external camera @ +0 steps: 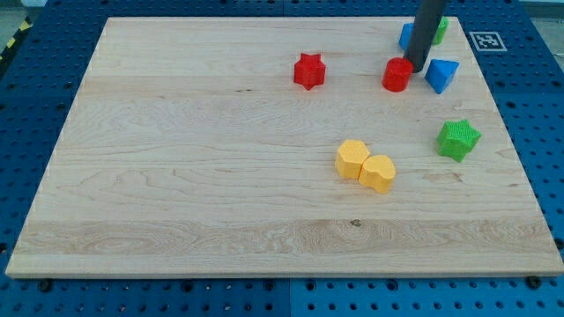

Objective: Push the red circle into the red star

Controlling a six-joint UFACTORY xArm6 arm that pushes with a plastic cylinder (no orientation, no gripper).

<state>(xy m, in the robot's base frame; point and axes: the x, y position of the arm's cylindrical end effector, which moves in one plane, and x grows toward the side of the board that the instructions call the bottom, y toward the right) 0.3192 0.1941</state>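
The red circle (397, 76) sits on the wooden board near the view's top right. The red star (309, 70) lies to its left, with a clear gap of bare wood between them. My dark rod comes down from the view's top edge, and my tip (415, 69) rests right against the red circle's right side, between it and a blue block (441, 75).
A second blue block (407, 35) and a green block (440, 29) sit behind the rod at the view's top. A green star (458, 139) lies at the right. Two yellow blocks (353, 159) (378, 173) touch each other near the middle right. The board's right edge (515, 150) is close.
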